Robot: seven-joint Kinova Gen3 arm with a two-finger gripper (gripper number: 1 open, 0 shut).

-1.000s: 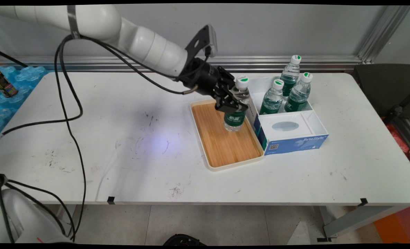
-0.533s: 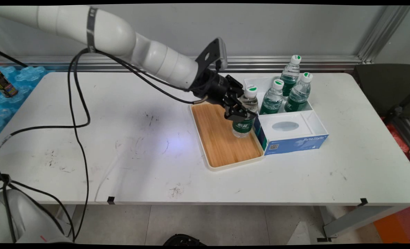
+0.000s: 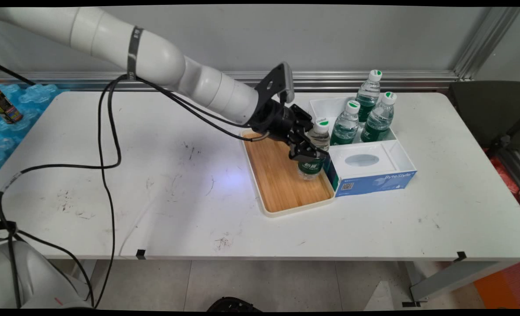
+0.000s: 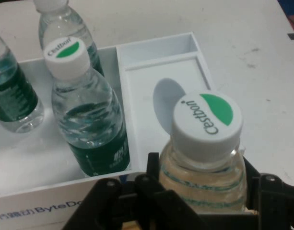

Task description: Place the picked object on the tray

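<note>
My gripper (image 3: 311, 151) is shut on a small water bottle (image 3: 315, 153) with a green label and a white and green cap (image 4: 207, 120). The bottle stands over the right side of a wooden tray (image 3: 274, 175), close against the white and blue box (image 3: 374, 173); whether its base touches the tray I cannot tell. In the hand view my gripper (image 4: 202, 191) clasps the bottle below its neck. Three more bottles (image 3: 345, 125) stand in the box's far compartment.
The box has a lidded near part with an oval opening (image 3: 361, 159). Black cables (image 3: 106, 145) hang from the arm over the table's left half. Blue packs and a can (image 3: 3, 105) sit beyond the table's left edge. A dark chair (image 3: 490, 112) stands at the right.
The arm has carried the held bottle down and to the right, from above the tray's middle to its right side next to the box.
</note>
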